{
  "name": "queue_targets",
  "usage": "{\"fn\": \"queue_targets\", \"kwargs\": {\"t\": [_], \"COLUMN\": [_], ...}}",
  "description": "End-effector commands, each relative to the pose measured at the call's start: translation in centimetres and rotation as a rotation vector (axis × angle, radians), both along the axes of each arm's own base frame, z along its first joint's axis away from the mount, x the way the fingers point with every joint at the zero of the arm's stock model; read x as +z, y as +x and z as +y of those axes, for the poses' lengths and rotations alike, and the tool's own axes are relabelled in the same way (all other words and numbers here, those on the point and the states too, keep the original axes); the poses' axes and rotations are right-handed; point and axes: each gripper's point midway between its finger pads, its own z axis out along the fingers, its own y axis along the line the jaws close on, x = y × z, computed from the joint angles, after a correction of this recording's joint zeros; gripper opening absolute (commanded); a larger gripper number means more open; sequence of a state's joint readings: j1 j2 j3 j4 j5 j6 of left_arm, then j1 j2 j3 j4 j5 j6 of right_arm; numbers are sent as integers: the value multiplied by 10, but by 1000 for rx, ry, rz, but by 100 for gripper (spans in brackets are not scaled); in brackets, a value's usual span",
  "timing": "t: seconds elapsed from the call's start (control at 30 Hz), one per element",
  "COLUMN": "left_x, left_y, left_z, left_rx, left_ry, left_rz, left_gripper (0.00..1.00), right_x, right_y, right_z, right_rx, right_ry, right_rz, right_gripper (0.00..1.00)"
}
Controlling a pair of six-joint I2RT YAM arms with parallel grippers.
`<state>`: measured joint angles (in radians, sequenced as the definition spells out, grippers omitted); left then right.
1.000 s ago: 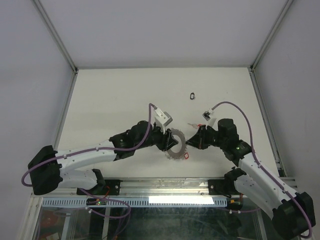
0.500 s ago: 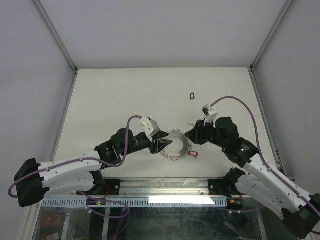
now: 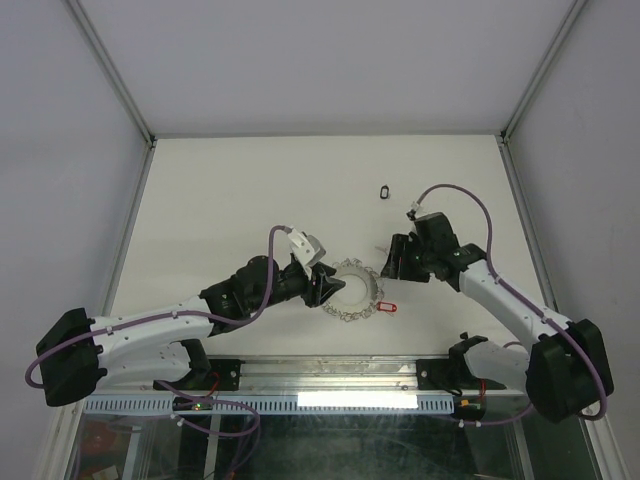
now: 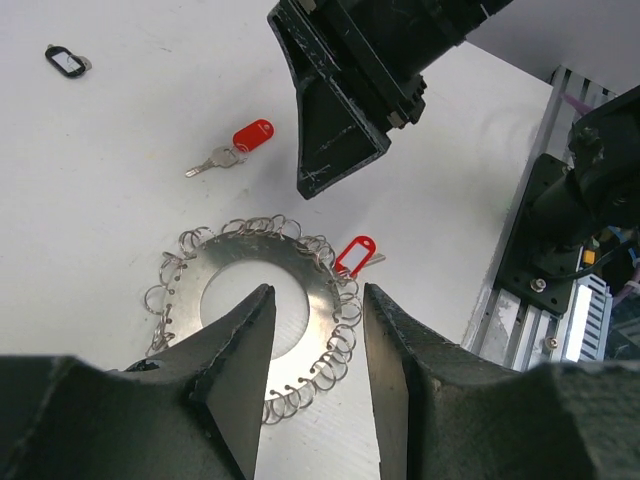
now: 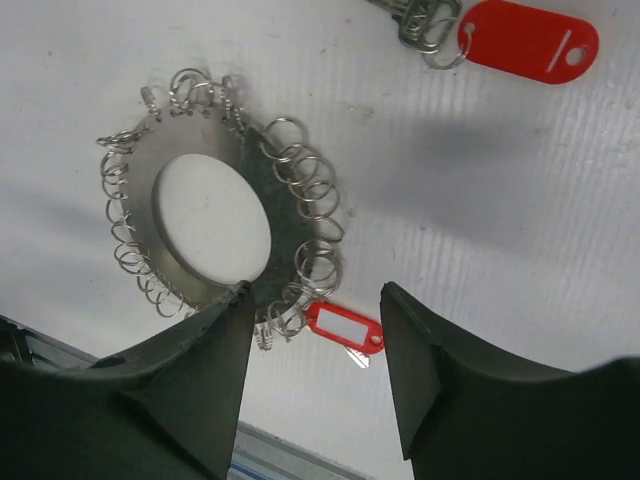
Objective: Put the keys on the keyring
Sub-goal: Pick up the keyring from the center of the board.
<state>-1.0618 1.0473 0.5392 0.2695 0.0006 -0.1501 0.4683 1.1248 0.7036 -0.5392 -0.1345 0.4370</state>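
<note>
The keyring (image 3: pixel 352 292) lies flat on the white table, a grey disc fringed with wire loops (image 4: pixel 262 280) (image 5: pixel 205 215). A red-tagged key (image 3: pixel 386 308) (image 4: pixel 355 253) (image 5: pixel 343 328) rests at its right rim, touching the loops. My left gripper (image 3: pixel 325 286) (image 4: pixel 318 300) hovers over the ring's left side, jaws apart, touching nothing. My right gripper (image 3: pixel 392 262) (image 5: pixel 315 295) is open just right of the ring, with the tagged key showing between its fingers. A second red-tagged key (image 4: pixel 240 143) (image 5: pixel 528 40) lies loose beyond the ring. A black-tagged key (image 3: pixel 385 190) (image 4: pixel 65 60) lies farther back.
The metal rail of the table's near edge (image 3: pixel 330 375) (image 4: pixel 540 270) runs just in front of the ring. White walls and frame posts (image 3: pixel 120 90) enclose the table on three sides.
My right gripper has opened and come lower. The ring, raised and tilted a second ago, now lies flat.
</note>
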Motion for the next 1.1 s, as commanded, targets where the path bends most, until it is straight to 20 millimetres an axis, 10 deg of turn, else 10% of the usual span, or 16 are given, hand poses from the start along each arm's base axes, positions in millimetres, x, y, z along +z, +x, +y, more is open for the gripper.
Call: {"fn": "queue_targets", "kwargs": {"t": [0.0, 0.5, 1.07], "left_x": [6, 5, 3], "left_y": [-4, -10, -9], "left_z": [-3, -5, -10], "left_rx": [-7, -49, -53], "left_ry": [-37, -25, -24], "left_rz": [8, -3, 6], "left_gripper": [39, 38, 36], "right_x": [-2, -36, -35], "right_y": [4, 24, -17], "right_z": [12, 26, 36], "right_rx": [55, 141, 205], "right_ry": [164, 333, 467], "right_rz": [-3, -13, 48], "right_gripper": [60, 61, 50]}}
